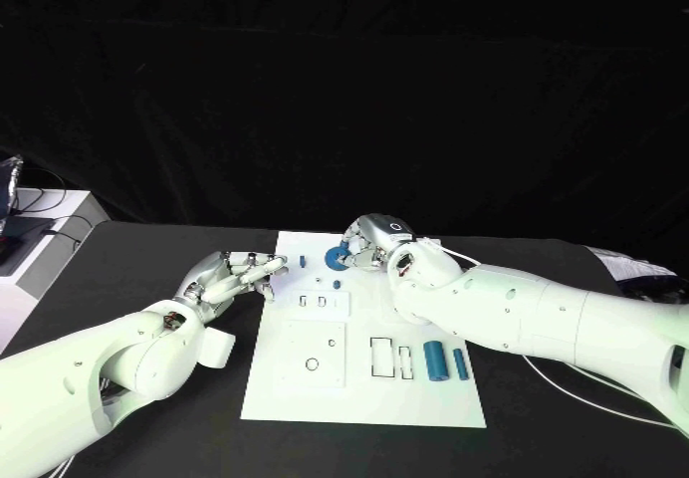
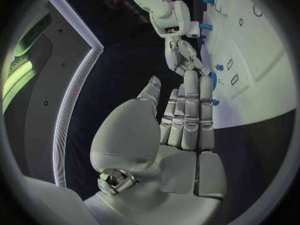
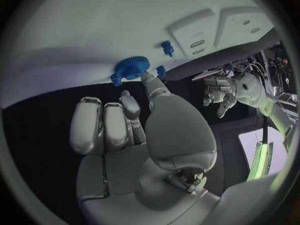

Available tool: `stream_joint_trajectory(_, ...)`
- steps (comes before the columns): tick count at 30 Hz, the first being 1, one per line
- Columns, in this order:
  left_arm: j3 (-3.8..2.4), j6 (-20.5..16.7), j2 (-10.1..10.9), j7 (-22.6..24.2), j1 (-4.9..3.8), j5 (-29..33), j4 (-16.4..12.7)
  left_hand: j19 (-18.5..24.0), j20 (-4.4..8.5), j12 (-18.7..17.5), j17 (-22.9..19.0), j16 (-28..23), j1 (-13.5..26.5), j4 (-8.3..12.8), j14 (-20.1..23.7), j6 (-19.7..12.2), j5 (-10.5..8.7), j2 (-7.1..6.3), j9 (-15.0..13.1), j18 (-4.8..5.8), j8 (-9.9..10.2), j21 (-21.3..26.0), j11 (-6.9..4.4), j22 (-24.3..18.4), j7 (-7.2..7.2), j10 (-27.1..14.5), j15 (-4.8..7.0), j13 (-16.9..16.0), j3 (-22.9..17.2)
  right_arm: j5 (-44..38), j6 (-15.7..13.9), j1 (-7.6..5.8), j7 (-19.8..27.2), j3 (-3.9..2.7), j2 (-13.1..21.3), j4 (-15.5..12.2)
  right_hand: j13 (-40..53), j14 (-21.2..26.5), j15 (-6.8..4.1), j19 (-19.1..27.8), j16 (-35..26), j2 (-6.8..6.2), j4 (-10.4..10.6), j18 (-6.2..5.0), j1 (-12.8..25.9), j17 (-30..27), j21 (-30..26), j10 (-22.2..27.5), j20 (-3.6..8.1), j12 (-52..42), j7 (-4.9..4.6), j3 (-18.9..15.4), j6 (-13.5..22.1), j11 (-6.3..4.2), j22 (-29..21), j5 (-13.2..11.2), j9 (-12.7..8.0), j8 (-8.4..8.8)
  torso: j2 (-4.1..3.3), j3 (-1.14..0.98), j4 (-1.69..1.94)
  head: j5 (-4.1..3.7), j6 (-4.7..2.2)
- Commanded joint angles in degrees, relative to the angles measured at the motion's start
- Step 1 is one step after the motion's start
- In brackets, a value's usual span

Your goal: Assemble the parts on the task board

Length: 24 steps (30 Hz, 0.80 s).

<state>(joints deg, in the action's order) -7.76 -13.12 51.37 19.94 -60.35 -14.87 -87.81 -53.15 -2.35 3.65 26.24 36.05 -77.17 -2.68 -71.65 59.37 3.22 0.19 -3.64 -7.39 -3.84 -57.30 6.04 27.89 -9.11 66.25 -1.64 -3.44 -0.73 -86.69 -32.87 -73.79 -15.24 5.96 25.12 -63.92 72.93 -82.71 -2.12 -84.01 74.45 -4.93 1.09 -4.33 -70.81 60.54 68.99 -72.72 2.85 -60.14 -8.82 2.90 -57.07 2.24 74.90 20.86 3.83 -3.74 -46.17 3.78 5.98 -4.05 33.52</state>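
The white rectangular task board (image 1: 366, 398) lies in the middle of the black table (image 1: 143, 249), and the action is up at its far edge, where the robot's right hand (image 1: 376, 239) hovers right over a small blue toothed gear (image 1: 335, 260). In the right wrist view that gear (image 3: 132, 67) sits at the board's edge and one fingertip (image 3: 148, 77) is touching its rim, while the other fingers are folded back toward the palm; nothing is clamped, so call it a touch, not a grasp. Two small blue pegs flank the gear in that view, and another blue peg (image 3: 167, 47) stands a little further in on the board. Over on the other side, the left hand (image 1: 233, 277) hovers just off the board's left edge, beside the far corner, fingers straight and lying close together, holding nothing. The left wrist view shows the same: the left hand (image 2: 181, 120) is flat and free, fingertips pointing at the board's edge, with the right hand (image 2: 184, 55) beyond it. Nearer the robot, two blue cylinders, a thicker one (image 1: 435, 359) and a slimmer one (image 1: 461, 363), lie side by side on the board's right part, just beside a pair of dark-outlined rectangular slots (image 1: 382, 357). A round hole (image 1: 312, 363) sits in the raised panel to the left of them.
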Motion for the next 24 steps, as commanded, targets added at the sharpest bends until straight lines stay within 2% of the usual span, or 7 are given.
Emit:
stream_joint_trajectory(1,-0.05,0.90,-0.07,0.39,-0.01,-0.13,-0.09,0.50,0.02,-0.20,-0.04,0.18,0.15,0.32,0.27,-0.38,-0.08,0.60,-0.04,-0.98,0.22,-0.17,0.07,-0.04,0.16,-0.37,0.07,-0.07,-0.03,1.65,-0.36,0.65,1.24,0.33,0.56,-0.62,-0.06,0.07,0.23,-2.88,-0.04,-0.03,0.30,-0.81,0.20,0.04,-0.07,0.29,-0.31,-0.29,0.12,-0.11,-0.45,0.01,9.51,0.58,-0.03,0.12,-0.01,0.00,-0.02,0.07,-0.05)
stream_joint_trajectory(5,-0.05,0.95,-0.10,0.44,-0.01,-0.13,-0.08,0.50,0.02,-0.20,-0.04,0.18,0.15,0.32,0.27,-0.38,-0.08,0.60,-0.04,-0.98,0.22,-0.17,0.07,-0.04,0.16,-0.37,0.07,-0.07,-0.03,2.58,-2.13,0.67,2.13,0.33,2.61,-2.42,-0.08,0.04,0.19,-2.89,-0.06,0.28,-0.03,-0.79,0.09,0.05,-0.02,0.23,-0.26,-0.47,0.13,-0.10,-0.59,-0.03,9.52,1.46,-0.05,0.13,0.01,-0.02,0.03,0.03,-0.27)
stream_joint_trajectory(7,-0.05,0.94,-0.05,0.51,-0.01,-0.13,-0.08,0.50,0.02,-0.20,-0.04,0.18,0.15,0.32,0.27,-0.38,-0.08,0.60,-0.04,-0.98,0.22,-0.17,0.07,-0.04,0.16,-0.37,0.07,-0.07,-0.03,4.67,-3.58,0.68,3.75,0.32,4.66,-4.09,-0.09,0.03,0.14,-2.90,-0.08,0.71,-0.71,-0.78,-0.12,0.05,-0.03,0.18,-0.21,-0.63,0.16,-0.04,-0.80,-0.08,9.51,1.78,-0.05,0.14,0.06,-0.07,-0.15,0.21,-0.40)
stream_joint_trajectory(11,-0.05,0.87,0.10,0.61,-0.01,-0.13,-0.12,0.52,0.00,-0.19,-0.06,0.19,0.10,0.38,0.27,-0.41,-0.08,0.60,-0.05,-1.00,0.20,-0.27,0.07,-0.18,0.17,-0.42,0.06,-0.08,-0.03,10.51,-4.56,0.58,8.76,0.25,8.85,-7.32,-0.04,0.04,0.09,-2.86,-0.20,1.73,-2.55,-0.77,-0.93,-0.06,-0.12,0.24,-0.14,-0.82,0.13,0.73,-1.10,-0.12,9.49,2.03,-0.07,0.13,0.09,-0.17,-0.53,0.38,-0.66)
stream_joint_trajectory(17,-0.05,0.77,0.30,0.73,0.00,-0.13,-0.22,0.52,0.00,-0.19,-0.06,0.19,0.10,0.38,0.27,-0.41,-0.08,0.60,-0.05,-1.00,0.20,-0.27,0.07,-0.18,0.17,-0.42,0.06,-0.08,-0.03,24.41,-1.67,-0.23,19.17,0.14,16.46,-12.19,-0.11,0.07,0.11,-2.72,-0.30,2.38,-5.26,-0.74,-2.63,-0.04,-0.23,0.57,-0.18,-0.77,0.02,1.23,-1.19,-0.10,9.47,1.19,-0.08,0.13,0.33,-0.47,-1.29,0.64,-1.17)
stream_joint_trajectory(20,-0.05,0.74,0.33,0.76,0.04,-0.13,-0.18,0.52,0.00,-0.19,-0.06,0.19,0.10,0.38,0.27,-0.41,-0.08,0.60,-0.05,-1.00,0.20,-0.27,0.07,-0.18,0.17,-0.42,0.06,-0.08,-0.03,30.66,0.40,-0.58,23.01,0.12,19.62,-13.16,-0.29,0.15,0.10,-2.60,-0.47,2.34,-6.44,-0.70,-3.65,-0.17,-0.26,0.83,-0.19,-0.51,0.01,1.37,-1.38,-0.11,9.47,1.21,-0.09,0.13,0.52,-0.70,-1.66,0.75,-1.34)
stream_joint_trajectory(24,-0.05,0.71,0.39,0.77,0.27,-0.13,-0.19,0.52,0.00,-0.19,-0.06,0.19,0.10,0.38,0.27,-0.41,-0.08,0.60,-0.05,-1.00,0.20,-0.27,0.07,-0.18,0.17,-0.42,0.06,-0.08,-0.03,34.93,2.87,-0.79,26.12,0.12,22.43,-12.72,-0.45,0.15,0.03,-2.51,-0.66,2.07,-7.58,-0.65,-4.21,-0.27,-0.24,0.95,-0.12,-0.37,0.10,1.26,-1.82,-0.16,9.46,1.25,-0.10,0.14,0.73,-1.04,-2.04,0.62,-1.39)
